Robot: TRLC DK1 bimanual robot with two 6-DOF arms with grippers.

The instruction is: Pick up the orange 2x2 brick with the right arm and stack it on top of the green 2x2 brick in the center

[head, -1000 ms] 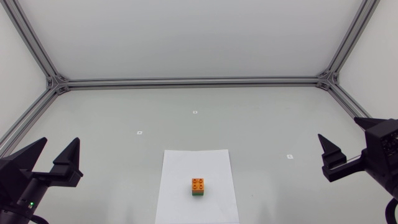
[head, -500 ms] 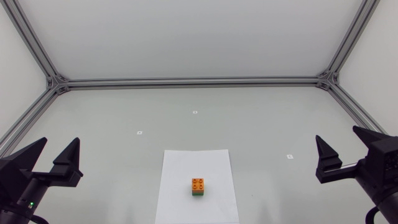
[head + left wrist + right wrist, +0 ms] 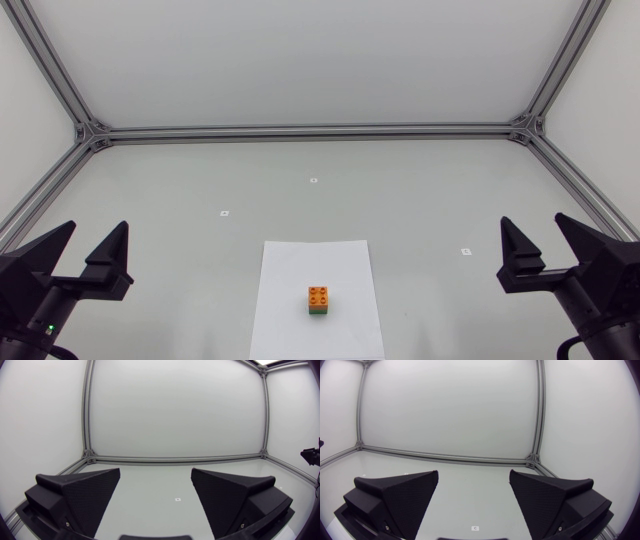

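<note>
Already the orange 2x2 brick sits squarely on the green 2x2 brick, on the white sheet at the lower centre of the surface. The stacking step looks finished, by my judgement. The right pincer, at lower right, stands wide open and holds nothing (well apart from the stack). The left pincer, at lower left, is likewise spread and empty. Next calls for little: both arms clear, the stack unnudged.

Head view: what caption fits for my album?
Orange 2x2 brick sits on green 2x2 brick on white paper; left gripper and right gripper open, aside.
</note>
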